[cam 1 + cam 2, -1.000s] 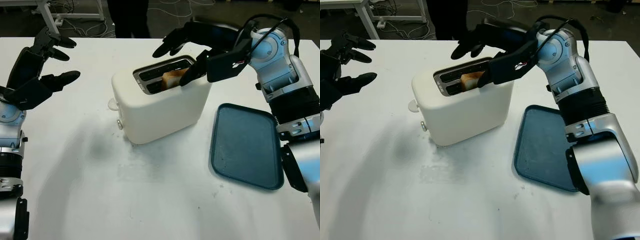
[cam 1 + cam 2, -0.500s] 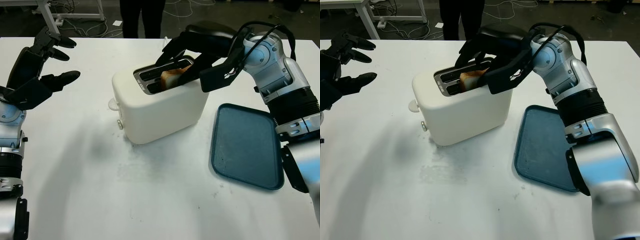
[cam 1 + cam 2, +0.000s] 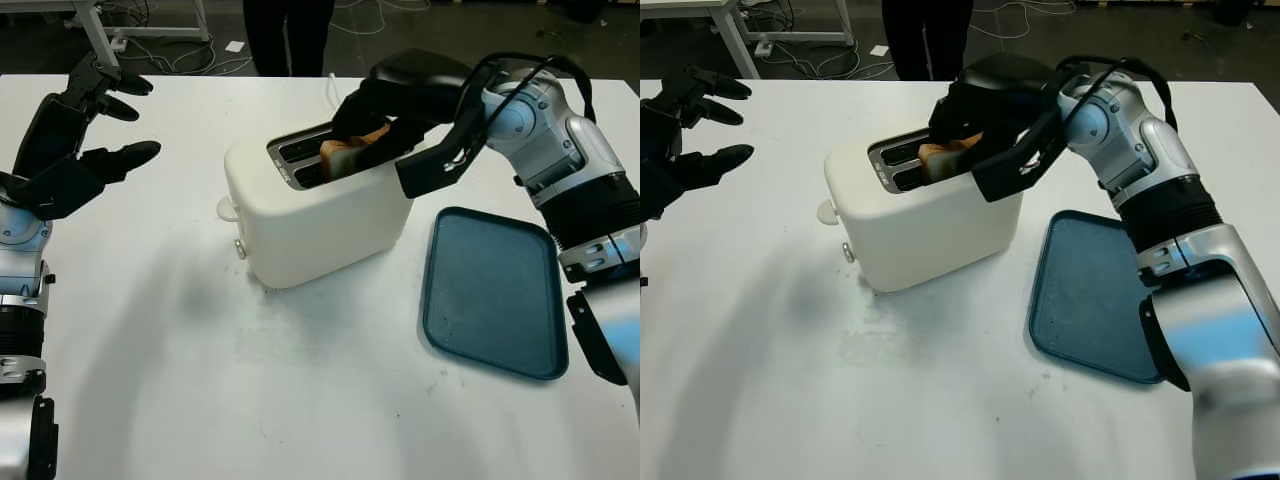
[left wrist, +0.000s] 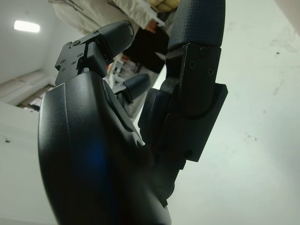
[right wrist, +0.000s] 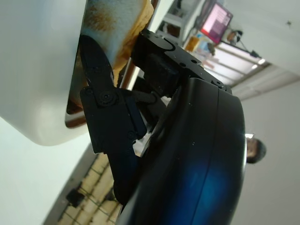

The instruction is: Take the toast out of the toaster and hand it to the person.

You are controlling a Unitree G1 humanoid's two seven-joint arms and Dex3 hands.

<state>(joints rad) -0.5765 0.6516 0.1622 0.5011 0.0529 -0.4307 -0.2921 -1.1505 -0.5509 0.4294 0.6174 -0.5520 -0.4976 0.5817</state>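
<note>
The toast stands partly raised in the near slot of the white toaster, and the right hand reaches over the toaster's top from the right with its fingers curled around the slice, touching both faces. The toaster sits mid-table, with a dark blue tray lying just to its right. The left hand hovers open and holding nothing above the table's left edge, well apart from the toaster, and a person's legs stand beyond the far edge.

Open left hand above the white table, person's dark clothing beyond
</note>
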